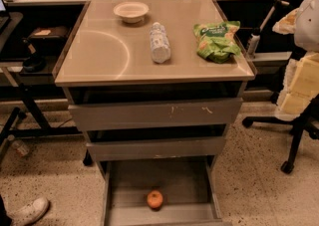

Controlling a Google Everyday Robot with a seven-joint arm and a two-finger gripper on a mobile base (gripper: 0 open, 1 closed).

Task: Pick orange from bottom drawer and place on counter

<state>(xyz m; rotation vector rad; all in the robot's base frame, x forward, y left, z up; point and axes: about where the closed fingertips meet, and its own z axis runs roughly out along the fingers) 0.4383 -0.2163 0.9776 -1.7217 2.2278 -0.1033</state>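
The robot's gripper is at the right edge of the frame, spread fully open. At bottom centre, a small round orange fruit [155, 199] sits on the floor of the open lowest grey metal drawer [149, 177], near its front wall. Above, the glossy beige-grey worktop [99, 51] carries a pale bowl [131, 11], a toppled plastic bottle [160, 42] and a green snack bag [217, 40]. By the look of it, grasp, lift and placement all remain.
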